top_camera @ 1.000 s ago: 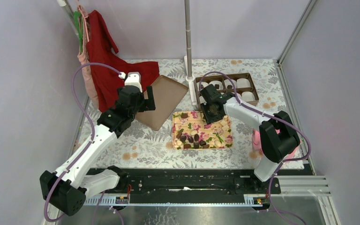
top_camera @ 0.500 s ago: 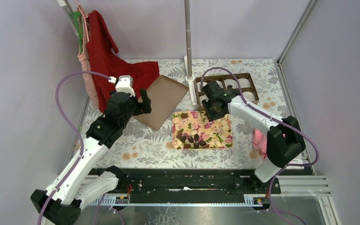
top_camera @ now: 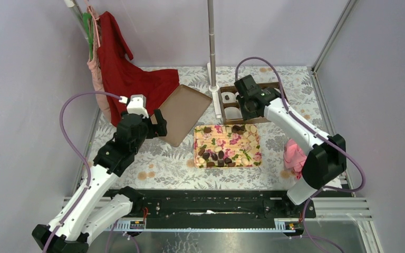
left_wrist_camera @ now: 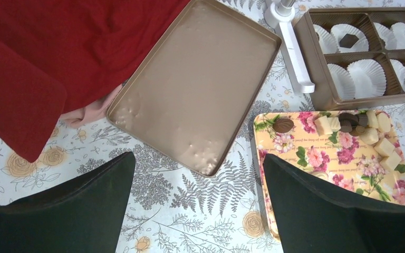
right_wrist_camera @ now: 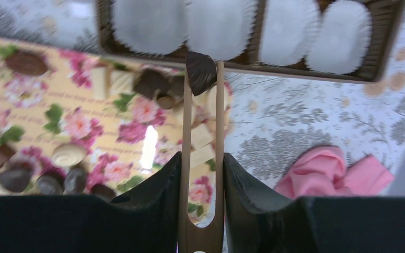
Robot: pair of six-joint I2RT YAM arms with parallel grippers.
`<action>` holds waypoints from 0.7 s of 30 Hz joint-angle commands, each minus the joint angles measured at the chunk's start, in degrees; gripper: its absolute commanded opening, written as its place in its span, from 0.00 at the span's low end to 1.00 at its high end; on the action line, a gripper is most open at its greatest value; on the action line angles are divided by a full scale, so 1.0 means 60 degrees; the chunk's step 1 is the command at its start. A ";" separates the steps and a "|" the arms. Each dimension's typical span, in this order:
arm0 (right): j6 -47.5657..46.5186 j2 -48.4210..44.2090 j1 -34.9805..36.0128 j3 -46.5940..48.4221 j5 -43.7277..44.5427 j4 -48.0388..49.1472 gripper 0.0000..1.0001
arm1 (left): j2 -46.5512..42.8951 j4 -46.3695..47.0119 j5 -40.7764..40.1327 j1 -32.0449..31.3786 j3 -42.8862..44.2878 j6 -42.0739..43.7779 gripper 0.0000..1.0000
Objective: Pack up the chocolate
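Over the compartment box's (right_wrist_camera: 295,72) near rim, our right gripper (right_wrist_camera: 200,163), clamped on tongs (right_wrist_camera: 185,132) pinching one chocolate (right_wrist_camera: 200,71), has come from the floral tray (right_wrist_camera: 84,121); dropping it comes next. Our left gripper (left_wrist_camera: 198,168) gapes empty.

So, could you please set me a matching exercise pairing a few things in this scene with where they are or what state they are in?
Things:
1. dark brown chocolate piece
2. shallow golden-brown rectangular lid
3. crumpled pink cloth
4. left gripper

Places or states:
A. open, holding nothing
B. lying right of the yellow floral tray
C. pinched in the wooden tongs
D. lying left of the floral tray

Pairs: 1-C, 2-D, 3-B, 4-A
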 commanded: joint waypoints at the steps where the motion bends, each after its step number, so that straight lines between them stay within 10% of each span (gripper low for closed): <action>1: -0.0319 0.0417 -0.0713 0.0863 0.1191 -0.0274 0.20 | -0.0293 0.0225 0.0096 0.0048 -0.0380 0.0168 0.99; 21: -0.1088 0.3707 -0.3441 0.3573 0.1617 0.0849 0.20 | -0.0331 0.0479 0.0171 0.0046 -0.0696 0.0081 0.99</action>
